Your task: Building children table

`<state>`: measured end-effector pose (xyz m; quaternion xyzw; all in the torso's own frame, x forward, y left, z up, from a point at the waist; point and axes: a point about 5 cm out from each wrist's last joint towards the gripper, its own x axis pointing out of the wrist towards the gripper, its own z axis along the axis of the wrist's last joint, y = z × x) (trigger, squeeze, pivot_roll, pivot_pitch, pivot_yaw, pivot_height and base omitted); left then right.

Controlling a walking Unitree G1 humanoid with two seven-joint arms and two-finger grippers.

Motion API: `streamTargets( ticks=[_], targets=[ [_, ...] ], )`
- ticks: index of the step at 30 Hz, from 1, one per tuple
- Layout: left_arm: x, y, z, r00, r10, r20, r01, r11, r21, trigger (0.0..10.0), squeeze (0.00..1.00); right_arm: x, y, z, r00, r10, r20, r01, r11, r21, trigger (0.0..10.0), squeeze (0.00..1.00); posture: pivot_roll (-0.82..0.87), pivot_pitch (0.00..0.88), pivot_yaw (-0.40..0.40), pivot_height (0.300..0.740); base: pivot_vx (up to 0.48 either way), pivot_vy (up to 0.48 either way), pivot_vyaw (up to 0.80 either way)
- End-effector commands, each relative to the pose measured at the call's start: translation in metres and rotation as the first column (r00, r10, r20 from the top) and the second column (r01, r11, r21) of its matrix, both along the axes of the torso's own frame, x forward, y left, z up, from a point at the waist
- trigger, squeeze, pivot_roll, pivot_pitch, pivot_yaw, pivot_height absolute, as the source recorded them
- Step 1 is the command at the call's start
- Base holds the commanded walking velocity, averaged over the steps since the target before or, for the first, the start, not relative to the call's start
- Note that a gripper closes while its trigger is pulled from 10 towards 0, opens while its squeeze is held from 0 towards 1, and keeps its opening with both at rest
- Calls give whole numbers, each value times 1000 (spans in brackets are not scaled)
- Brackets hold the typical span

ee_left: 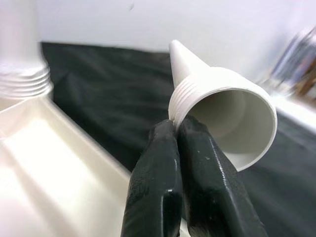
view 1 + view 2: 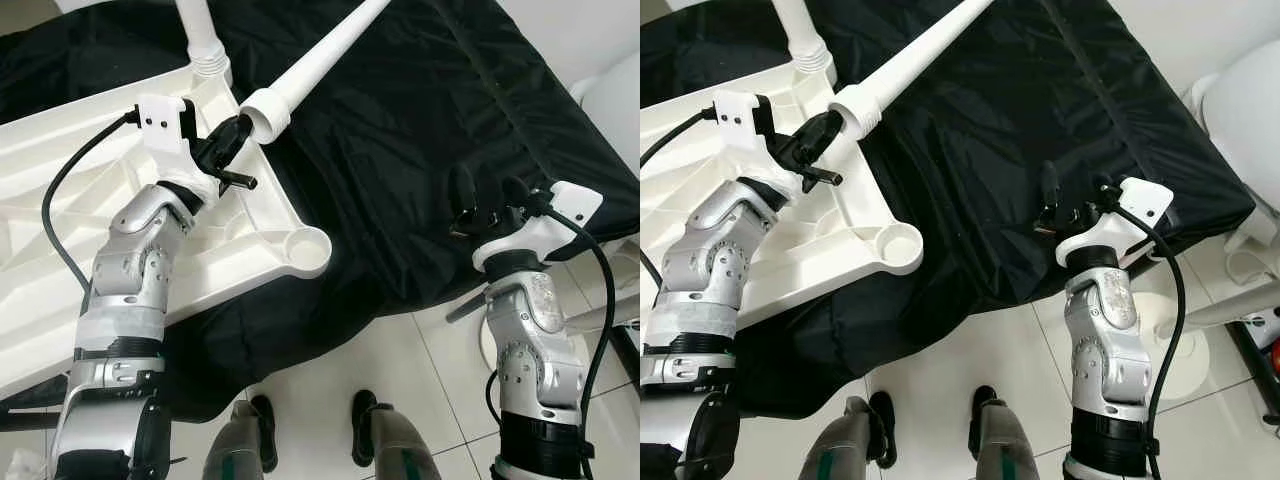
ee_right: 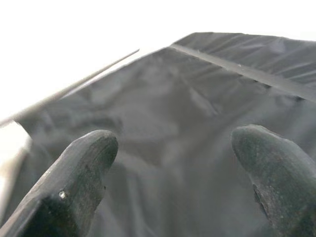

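A white children's table top (image 2: 60,230) lies upside down on a black cloth. One white leg (image 2: 203,40) stands in its far corner socket. My left gripper (image 2: 240,128) is shut on the rim of the wide, threaded, hollow end of a second tapered white leg (image 2: 300,70), which slants up and away over the cloth. The pinch on the leg's rim (image 1: 222,113) is seen close up in the left wrist view. An open round socket (image 2: 305,250) sits at the table top's near corner. My right gripper (image 2: 490,190) hovers open over the cloth, holding nothing.
The black cloth (image 2: 420,120) covers the work surface and hangs over its near edge. A white rounded object (image 2: 1245,110) stands at the far right, with a white stand base (image 2: 1185,365) on the tiled floor below. My feet (image 2: 310,430) are near the cloth's edge.
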<state>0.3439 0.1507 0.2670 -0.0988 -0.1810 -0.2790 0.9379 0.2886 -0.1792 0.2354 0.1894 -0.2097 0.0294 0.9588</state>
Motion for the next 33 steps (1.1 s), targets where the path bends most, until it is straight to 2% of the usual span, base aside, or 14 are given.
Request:
streamTargets(
  ticks=[1,3,6,11,12,13,16,18,19,20,24,27,29,33],
  targets=[
    [-11,-8,3,990,-134,40,134,991,-6,10000,0,2,0,3,999,44,20,-46,997,64,10000,0,27,173,4,740,0,0,0],
    [-16,-12,1,988,-148,34,150,988,-34,10000,0,4,3,5,997,74,32,-77,991,107,10000,0,32,168,-4,740,0,0,0],
    [-28,-26,-4,976,-218,21,219,972,-82,10000,0,11,11,10,983,167,70,-179,955,235,10000,0,36,162,-16,740,0,0,0],
    [-39,-37,-9,963,-271,1,270,956,-114,10000,0,18,16,16,969,227,101,-248,920,303,10000,0,39,157,-22,740,0,0,0],
    [-43,-42,-11,956,-292,-4,290,949,-127,10000,0,21,20,19,955,269,127,-297,890,346,10000,0,39,154,-23,740,0,0,0],
    [-43,-42,-11,956,-292,-4,290,949,-127,10000,0,21,20,19,955,269,127,-297,890,346,10000,0,39,154,-23,740,0,0,0],
    [-51,-53,-13,939,-343,-7,338,927,-161,10000,0,27,31,27,904,376,204,-428,788,443,10000,0,41,151,-25,740,0,0,0],
    [-53,-56,-12,934,-356,-4,350,922,-166,10000,0,29,34,28,885,409,221,-465,755,462,10000,0,41,151,-27,740,0,0,0],
    [-53,-56,-12,934,-356,-4,350,922,-166,10000,0,29,34,28,885,409,221,-465,755,462,10000,0,41,151,-27,740,0,0,0],
    [-55,-59,-11,929,-371,1,365,914,-175,10000,0,29,41,29,844,473,254,-534,695,481,10000,0,43,150,-32,740,0,0,0],
    [-55,-60,-10,927,-376,2,370,912,-179,10000,0,29,43,30,831,490,264,-553,676,487,10000,0,43,150,-32,740,0,0,0],
    [-59,-65,-10,914,-405,1,398,898,-188,10000,0,30,48,26,785,543,298,-607,581,542,10000,0,43,151,-38,740,0,0,0],
    [-61,-69,-9,905,-425,2,418,889,-189,10000,0,32,50,23,769,559,310,-623,546,560,10000,0,42,151,-37,740,0,0,0],
    [-63,-71,-10,898,-439,-1,432,883,-187,10000,0,33,51,22,759,568,318,-633,530,564,10000,0,41,150,-36,740,0,0,0]
  ],
)
